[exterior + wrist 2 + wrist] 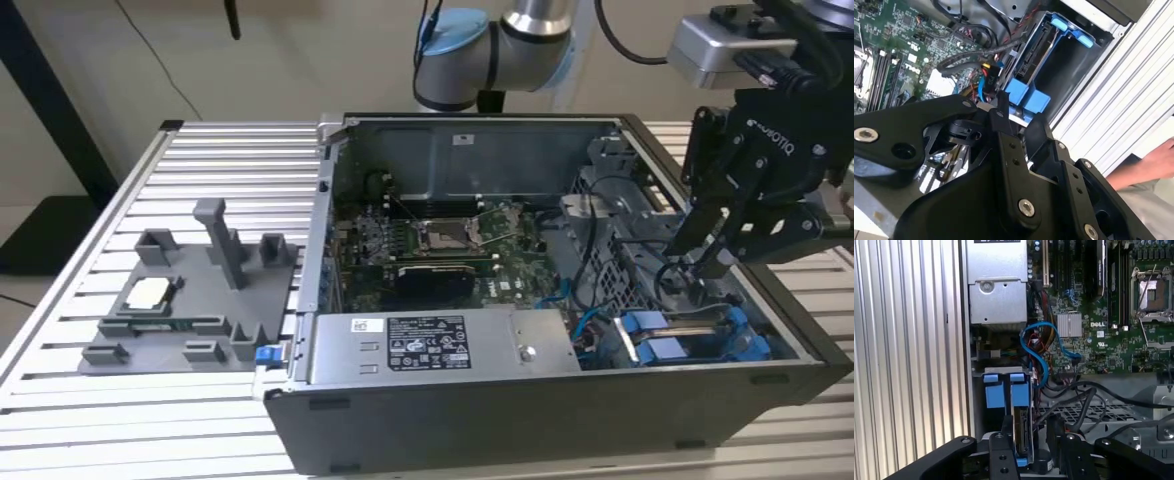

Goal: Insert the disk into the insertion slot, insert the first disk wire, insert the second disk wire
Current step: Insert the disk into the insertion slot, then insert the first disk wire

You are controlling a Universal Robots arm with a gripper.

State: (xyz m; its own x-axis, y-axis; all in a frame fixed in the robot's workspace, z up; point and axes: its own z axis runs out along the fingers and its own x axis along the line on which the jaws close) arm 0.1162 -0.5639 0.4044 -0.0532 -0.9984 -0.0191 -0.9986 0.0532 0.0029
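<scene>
From here the gripper (pixel 705 255) hangs open over the near right corner of the case, holding nothing. The disk (pixel 694 326) lies straight below it, already seated in the insertion slot (pixel 1069 85). Its blue carrier runs left to right along the near wall, and it seems to stand on edge. In the first wrist view the fingers (pixel 1003 452) straddle its thin end. Room is tight: a blue cable (pixel 1040 352) and black wires (pixel 1079 395) crowd the far side, with the case wall close on the near side. A person's arm (pixel 1154 162) is beside the slatted bench (pixel 200 160).

Motherboard (pixel 441 240), power-supply box (pixel 427 345), grey fixture tray (pixel 200 300)
</scene>
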